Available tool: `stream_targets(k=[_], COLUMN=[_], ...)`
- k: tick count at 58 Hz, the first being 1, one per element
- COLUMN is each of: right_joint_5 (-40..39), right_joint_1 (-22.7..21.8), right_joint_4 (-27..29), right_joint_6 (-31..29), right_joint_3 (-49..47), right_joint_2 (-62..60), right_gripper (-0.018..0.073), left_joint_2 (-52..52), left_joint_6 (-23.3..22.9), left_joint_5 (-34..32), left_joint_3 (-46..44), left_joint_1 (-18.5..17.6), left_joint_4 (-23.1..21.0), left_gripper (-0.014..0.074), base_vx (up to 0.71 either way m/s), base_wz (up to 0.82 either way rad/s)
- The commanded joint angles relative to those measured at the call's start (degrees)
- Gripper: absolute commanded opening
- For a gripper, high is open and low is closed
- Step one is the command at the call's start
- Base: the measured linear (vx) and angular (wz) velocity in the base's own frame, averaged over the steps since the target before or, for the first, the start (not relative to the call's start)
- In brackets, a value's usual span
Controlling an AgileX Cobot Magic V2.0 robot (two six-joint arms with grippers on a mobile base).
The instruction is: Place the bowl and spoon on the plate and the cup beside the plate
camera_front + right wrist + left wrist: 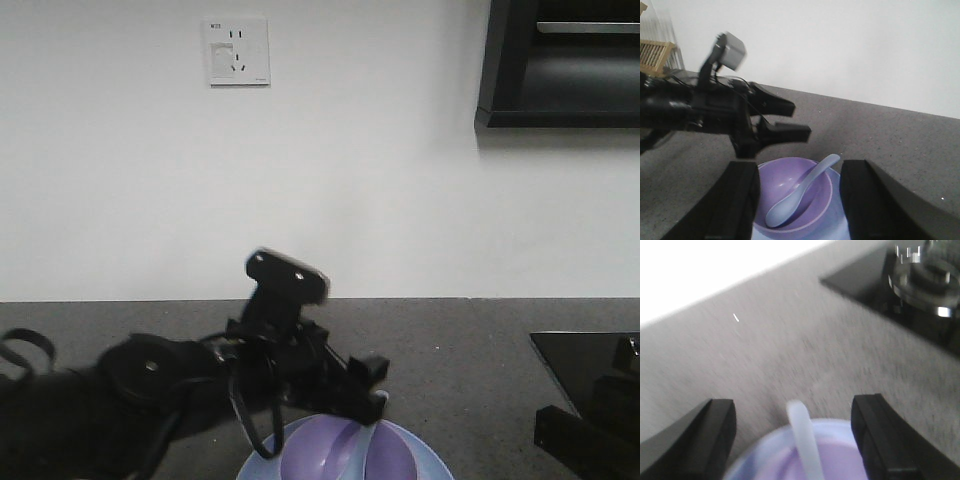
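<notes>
While the short pale blue-grey plastic spoon (799,192) lies in the small round lavender plastic bowl (785,180), itself on the shallow light-blue plate (425,460), the cup is not in view.
Left gripper (792,120): jaws spread, empty, just above the bowl's rim.
Right gripper (797,167): spread, empty, framing the bowl.
Advice: raise the left arm straight up, clear of the spoon handle, then seek the cup.

Under my left gripper (795,404) I see a matt plastic bowl (789,176), a smooth plastic spoon (799,193), and a grainy speckled counter (790,340).

Grey speckled counter (450,340) bears the light-blue plate (420,460) and black hob (580,350)
</notes>
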Motion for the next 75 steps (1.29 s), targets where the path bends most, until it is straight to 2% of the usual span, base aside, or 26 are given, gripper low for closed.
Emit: stream_targets(k=[1, 8, 10, 20, 24, 28, 37, 41, 46, 50, 57, 62, 69, 72, 75], right_joint_5=[-5.3, -5.1, -4.9, -4.5, -3.7, -2.5, -1.0, -0.9, -0.4, 0.0, 0.3, 1.1, 1.3, 1.3, 1.3], right_joint_1=[-0.3, -0.3, -0.3, -0.3, -0.3, -0.3, -0.3, -0.3, -0.3, -0.3, -0.3, -0.3, -0.3, -0.3, -0.3], right_joint_4=[0.6, 0.6, 0.6, 0.6, 0.6, 0.6, 0.6, 0.6, 0.6, 0.6, 0.5, 0.5, 0.6, 0.7, 0.7], right_joint_6=[-0.2, -0.2, -0.2, -0.2, -0.2, -0.2, -0.2, -0.2, -0.2, -0.2, -0.2, -0.2, -0.2, -0.2, -0.2], right_joint_3=[-1.6, -1.6, -1.6, -1.6, -1.6, -1.6, -1.6, -1.6, -1.6, -1.6, -1.6, -1.6, -1.6, -1.6, -1.6], right_joint_2=[0.3, 0.3, 0.3, 0.3, 0.3, 0.3, 0.3, 0.3, 0.3, 0.3, 0.3, 0.3, 0.3, 0.3, 0.3], right_gripper=[0.0426, 0.0426, 0.0426, 0.0426, 0.0426, 0.0426, 0.0426, 0.0426, 0.0426, 0.0426, 0.0426, 0.0425, 0.0424, 0.0424, 0.0424], left_joint_2=[-8.8, -17.2, -19.9, -36.2, -43.1, -48.9, -53.8, -53.5, -52.8, -51.8, -49.9, -48.4, -47.9, -47.5, -46.7], left_joint_6=[-0.1, -0.1, -0.1, -3.2, -3.3, -3.3, -3.7, -7.5, -14.5, -19.8, -30.5, -38.5, -47.5, -52.1, -57.3], left_joint_5=[-3.7, -4.7, -4.7, -4.9, -4.9, -3.7, 3.3, 4.6, 5.9, 8.6, 18.6, 22.2, 25.2, 27.0, 29.9], left_joint_3=[-2.1, -0.3, 1.2, 14.4, 20.2, 24.8, 28.2, 28.0, 28.0, 27.8, 24.8, 21.9, 18.4, 16.7, 14.9], left_joint_1=[2.3, 7.1, 9.0, 21.9, 28.5, 33.5, 41.4, 44.0, 46.9, 48.8, 50.9, 50.9, 50.9, 50.9, 50.9], left_joint_4=[0.9, 8.0, 8.8, 8.6, 8.6, 8.6, 8.7, 8.7, 10.2, 15.4, 30.4, 38.9, 48.2, 53.2, 60.1], left_gripper=[0.0530, 0.0464, 0.0447, 0.0426, 0.0426, 0.0426, 0.0426, 0.0426, 0.0426, 0.0426, 0.0426, 0.0426, 0.0426, 0.0426, 0.0426], base_vx=[0.00, 0.00, 0.00, 0.00, 0.00, 0.00, 0.00, 0.00, 0.00, 0.00, 0.00, 0.00, 0.00, 0.00, 0.00], base_wz=[0.00, 0.00, 0.00, 0.00, 0.00, 0.00, 0.00, 0.00, 0.00, 0.00, 0.00, 0.00, 0.00, 0.00, 0.00])
